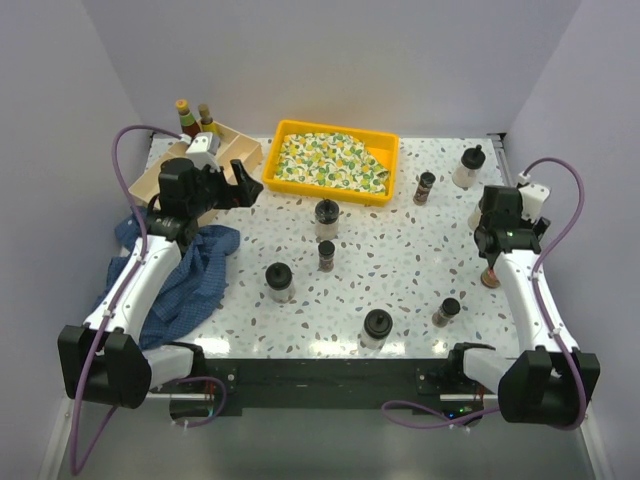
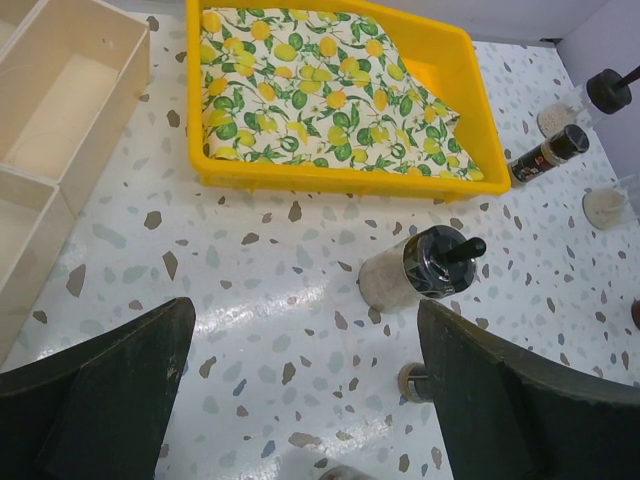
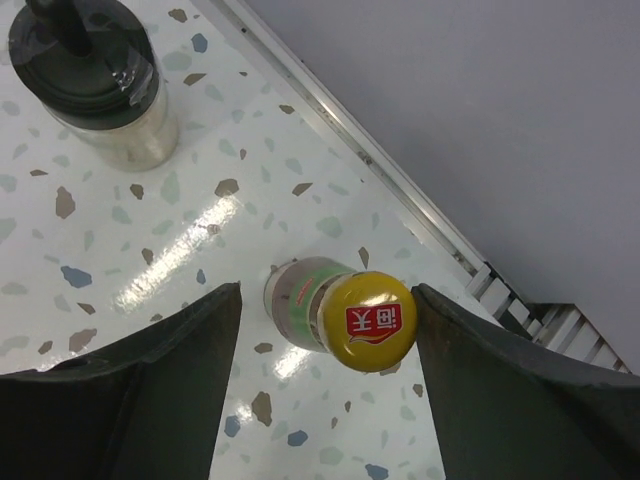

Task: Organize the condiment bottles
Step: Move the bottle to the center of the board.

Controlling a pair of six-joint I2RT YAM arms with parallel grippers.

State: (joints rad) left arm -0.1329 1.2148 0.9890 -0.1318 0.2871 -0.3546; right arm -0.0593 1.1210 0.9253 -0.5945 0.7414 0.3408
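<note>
Condiment bottles stand scattered on the speckled table: clear squat ones with black caps and brown spice jars. Two slim sauce bottles stand at the wooden box's far end. My right gripper is open around a yellow-capped sauce bottle; the right finger touches its cap and the left finger stands off it. My left gripper hangs open over bare table, a clear squat bottle just ahead of it.
A yellow tray with lemon-print cloth sits at the back centre. The pale wooden divided box lies at the back left. A blue cloth is bunched under the left arm. The table's rail runs close to the right of the yellow-capped bottle.
</note>
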